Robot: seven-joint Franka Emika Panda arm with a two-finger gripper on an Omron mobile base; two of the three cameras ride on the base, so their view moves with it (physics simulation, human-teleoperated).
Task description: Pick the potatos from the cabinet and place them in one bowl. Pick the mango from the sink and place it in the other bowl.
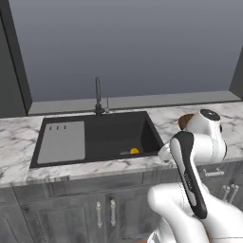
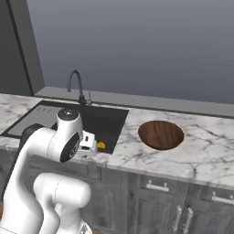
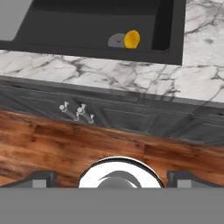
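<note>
Your mango (image 3: 132, 39) lies at the near right corner of the black sink (image 1: 118, 135), beside the drain. The dark brown bowl (image 2: 161, 135) waits on the marble desk (image 2: 205, 151), right of the basin. Your hand (image 3: 111, 178) hangs short of the desk edge, fingertips (image 3: 41, 178) spread and empty. Reach forward over the rim first, then descend straight, clear of the basin's right wall, before closing.

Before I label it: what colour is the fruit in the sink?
Yellow-orange mango; the hand view shows it best.
</note>
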